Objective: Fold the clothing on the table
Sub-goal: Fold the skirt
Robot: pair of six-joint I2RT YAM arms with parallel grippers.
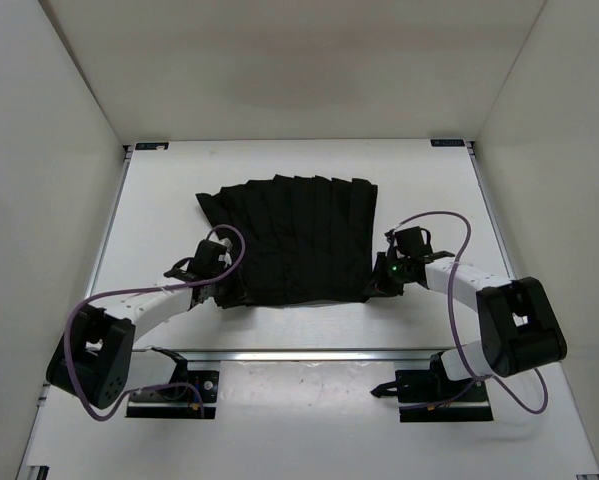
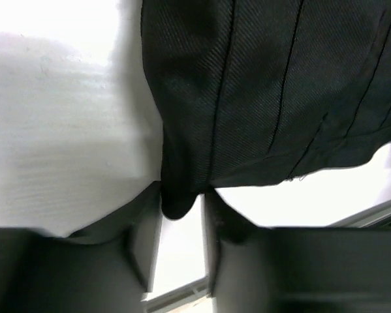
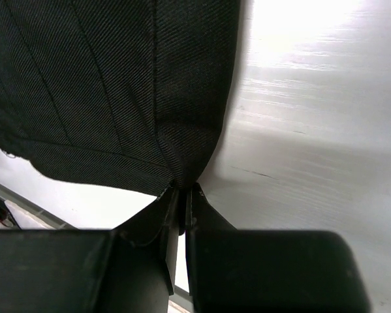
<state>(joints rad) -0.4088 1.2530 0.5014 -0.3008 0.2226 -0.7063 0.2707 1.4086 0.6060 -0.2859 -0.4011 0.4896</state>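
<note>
Your pleated black skirt (image 1: 294, 240) lies spread flat in the middle of the white table (image 1: 419, 180), pleats running away from you and its narrower edge towards the metal rail (image 1: 309, 355). Your left gripper (image 2: 182, 199) sits at the near left corner of the skirt. It is less than half open, with a finger (image 2: 146, 222) on either side of the corner's tip and bare table showing in the gap behind it. Your right gripper (image 3: 183, 193) is at the near right corner. Its fingers (image 3: 169, 222) are pressed almost together, and the tip of that corner is pinched between them. Both arms reach in from the outer sides, with the skirt between them.
</note>
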